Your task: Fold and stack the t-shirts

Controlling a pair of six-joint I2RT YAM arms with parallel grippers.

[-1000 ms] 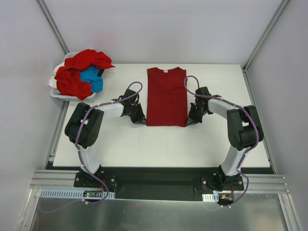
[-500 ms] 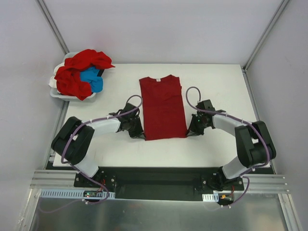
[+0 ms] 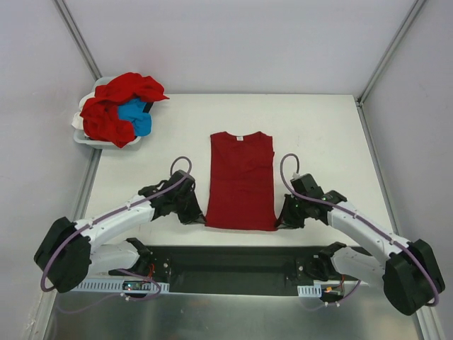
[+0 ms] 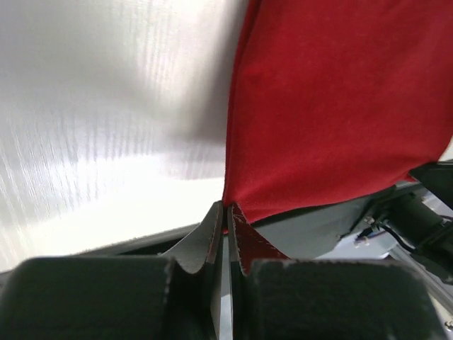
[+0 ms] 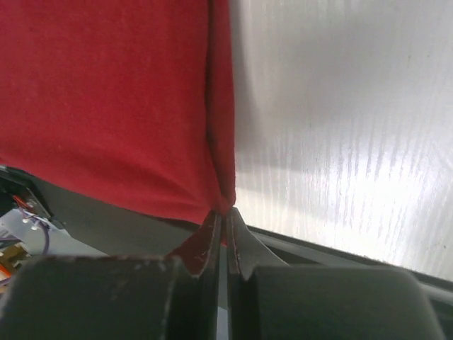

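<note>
A t-shirt (image 3: 242,180) with its sides folded in is lying at the centre of the frame on the table (image 3: 325,134), its collar pointing toward the top and its hem reaching close to the table's lower edge. The left gripper (image 3: 200,221) is sitting at the hem's lower-left corner and pinching it; the right gripper (image 3: 281,224) is doing likewise at the lower-right corner. In the upper left of the frame, well apart from that t-shirt, a heap of t-shirts (image 3: 117,106) is resting in a tub (image 3: 83,136) that is overhanging the table's left edge.
</note>
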